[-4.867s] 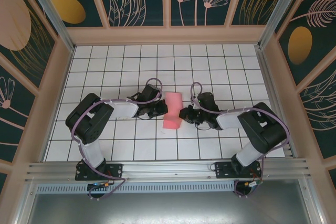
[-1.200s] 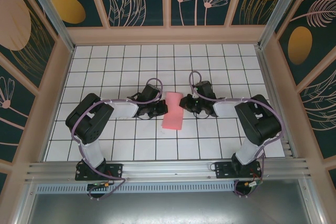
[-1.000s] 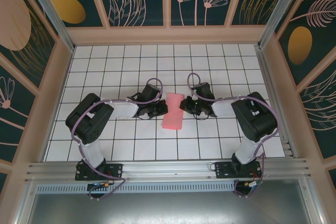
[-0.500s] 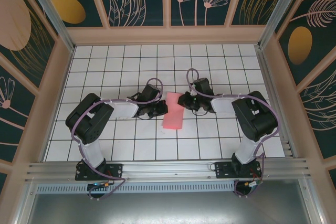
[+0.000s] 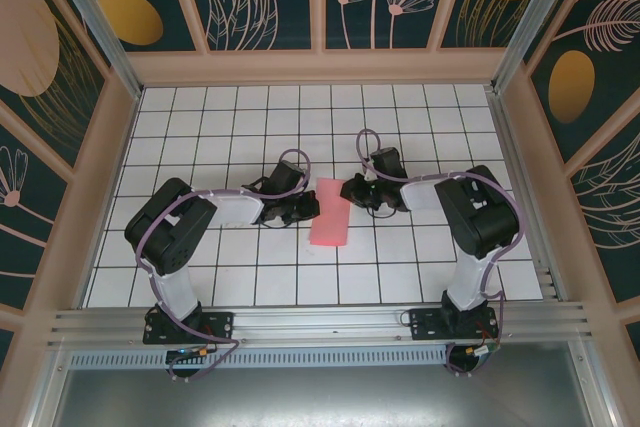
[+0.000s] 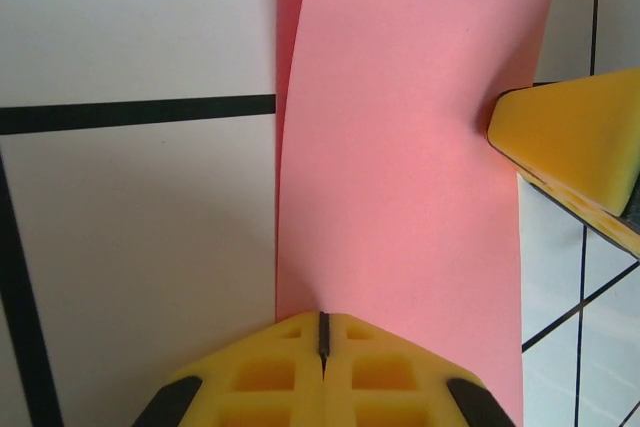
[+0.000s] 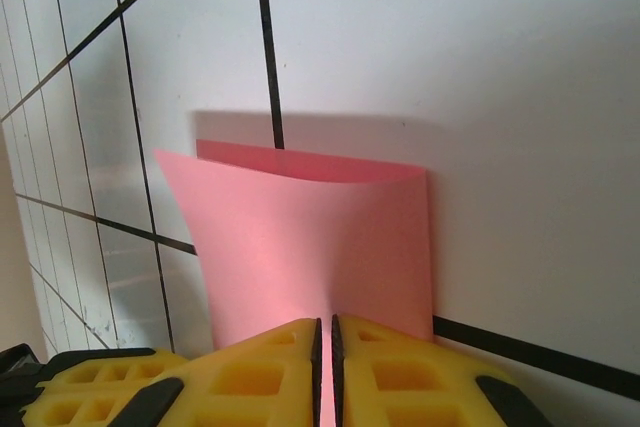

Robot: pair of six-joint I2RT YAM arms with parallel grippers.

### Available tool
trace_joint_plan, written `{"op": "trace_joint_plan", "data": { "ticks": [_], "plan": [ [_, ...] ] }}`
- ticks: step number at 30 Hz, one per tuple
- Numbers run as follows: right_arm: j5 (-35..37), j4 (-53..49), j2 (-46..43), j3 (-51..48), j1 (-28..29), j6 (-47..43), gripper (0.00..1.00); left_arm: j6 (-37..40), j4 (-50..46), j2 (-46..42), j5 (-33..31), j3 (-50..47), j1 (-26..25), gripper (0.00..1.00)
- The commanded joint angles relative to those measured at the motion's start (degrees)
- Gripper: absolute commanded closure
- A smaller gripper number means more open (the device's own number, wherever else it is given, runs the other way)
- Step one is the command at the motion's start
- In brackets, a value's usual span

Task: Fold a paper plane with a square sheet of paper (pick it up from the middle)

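On grid table, pink paper between left pincer, right pincer, seemingly pinched.

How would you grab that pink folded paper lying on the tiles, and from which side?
By a thin long edge, coming in low from the side: the pink paper lies nearly flat, so only its edges offer a bite. The left gripper pinches an edge that way; the right gripper is part open at the paper.
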Motion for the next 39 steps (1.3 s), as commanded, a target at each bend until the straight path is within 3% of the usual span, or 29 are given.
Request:
{"op": "trace_joint_plan", "data": {
  "ticks": [1, 11, 22, 31, 39],
  "plan": [
    [0.41, 0.21, 2.71, -0.52, 0.31, -0.06, 0.84, 1.23, -5.85, 1.60, -3.09, -2.63, -0.22, 1.00],
    [2.63, -6.35, -1.31, 6.63, 0.13, -3.12, 0.84, 1.16, -5.49, 1.85, -3.08, -2.89, -0.29, 1.00],
    [6.31, -9.71, 5.24, 7.45, -0.77, -3.25, 0.84, 1.24, -5.77, 2.08, -2.95, -2.31, -0.28, 1.00],
    [1.73, -9.77, 0.63, 11.45, -1.77, -2.95, 0.84, 1.15, -5.67, 1.78, -3.13, -2.80, -0.23, 1.00],
    [0.61, -10.29, 3.68, 13.87, -2.52, -2.82, 0.84, 1.23, -5.76, 1.75, -3.04, -2.58, -0.30, 1.00]
  ]
}}
